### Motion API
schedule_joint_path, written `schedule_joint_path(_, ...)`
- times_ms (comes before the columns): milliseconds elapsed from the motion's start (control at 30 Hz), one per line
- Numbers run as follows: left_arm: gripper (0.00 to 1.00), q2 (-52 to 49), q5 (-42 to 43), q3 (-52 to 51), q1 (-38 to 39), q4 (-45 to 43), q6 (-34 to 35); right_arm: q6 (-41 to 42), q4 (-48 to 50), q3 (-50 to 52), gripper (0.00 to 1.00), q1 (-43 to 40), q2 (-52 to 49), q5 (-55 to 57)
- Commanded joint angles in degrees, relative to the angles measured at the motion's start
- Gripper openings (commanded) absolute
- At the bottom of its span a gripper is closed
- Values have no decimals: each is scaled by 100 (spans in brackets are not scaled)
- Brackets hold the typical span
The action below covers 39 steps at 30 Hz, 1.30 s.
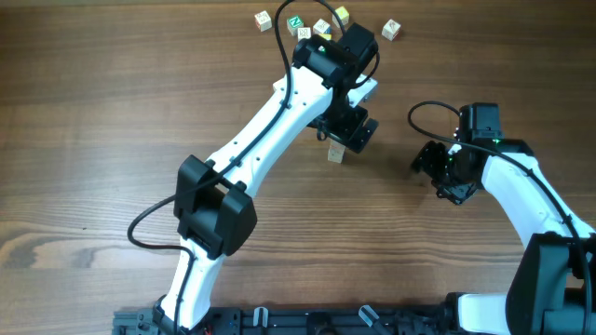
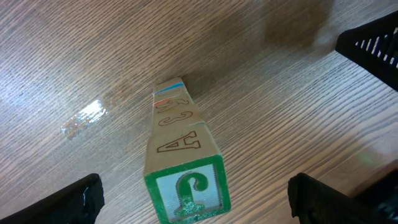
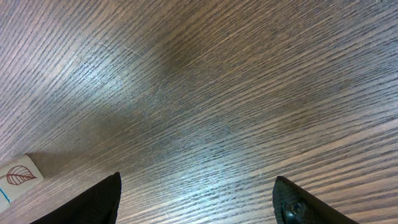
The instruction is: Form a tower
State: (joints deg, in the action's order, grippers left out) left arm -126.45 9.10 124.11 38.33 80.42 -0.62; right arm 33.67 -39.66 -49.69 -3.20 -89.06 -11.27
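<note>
Tower [image 2: 180, 155] top face, a green J, sits nearest the left wrist lens: one stack, at least three cubes, upright mid-table [image 1: 93, 112]. Left gripper [image 2: 199, 202] open, fingers either side of it, not touching. Right gripper [image 3: 198, 199] open over bare wood. Seven loose cubes [image 1: 322, 28] along the far edge

We see a narrow stack of pale wooden alphabet cubes [image 2: 180, 149]: its top face has a green border and a green letter, its sides have brown outlined letters, and blue and orange-red edges show higher in the frame. The brown wooden counter [image 2: 298, 106] shows fine streaked grain. At lower left of the right wrist view, the stack's pale bottom cube [image 3: 17, 176] bears a red leaf.
</note>
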Motion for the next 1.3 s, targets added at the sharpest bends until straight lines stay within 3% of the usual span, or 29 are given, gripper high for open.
schedule_joint_path(0, 97, -13, 92, -48, 87, -101, 114, -181, 13, -44, 78, -20, -76, 142)
schedule_joint_path(633, 100, -369, -44, -55, 186, -76, 289, -367, -4, -44, 78, -20, -76, 140)
schedule_joint_path(733, 99, -369, -446, -57, 186, -72, 457, -363, -4, -44, 77, -20, -76, 140)
schedule_joint_path(867, 87, -369, -444, -57, 192, -76, 461, -365, -2, -46, 77, -20, -76, 140)
schedule_joint_path(1267, 70, -369, -444, -57, 197, 11, 632, -365, -4, -46, 72, -20, -76, 140)
